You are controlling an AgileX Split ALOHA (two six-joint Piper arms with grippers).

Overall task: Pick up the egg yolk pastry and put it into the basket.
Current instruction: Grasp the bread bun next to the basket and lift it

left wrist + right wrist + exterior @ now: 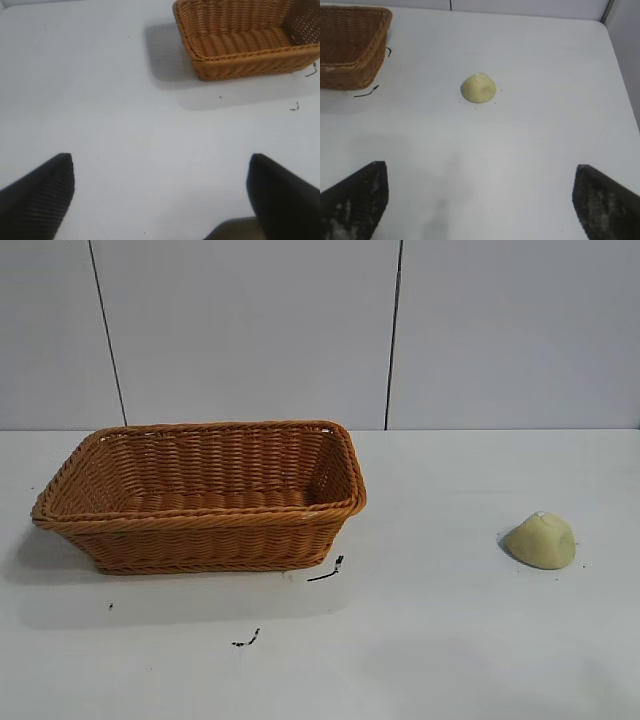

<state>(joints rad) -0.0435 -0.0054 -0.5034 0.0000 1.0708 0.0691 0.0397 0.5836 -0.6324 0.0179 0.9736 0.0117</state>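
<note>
From the exterior camera I see the basket (200, 495) sitting on the white bench (450, 640) at about nine o'clock from the bench's middle, upright, with nothing in it. The egg yolk pastry (540, 540) lies well apart from it, out at three o'clock, resting on the bench surface on its own. A few small dark marks (326, 572) dot the bench just in front of the basket's near corner. Neither arm appears in the exterior view. My left end effector (160, 192) hangs above bare bench with its fingers (42, 192) spread wide, the basket ahead of it. My right end effector (480, 200) is likewise spread wide and holds nothing, with the pastry ahead between the finger lines and clear of both fingers (602, 202).
</note>
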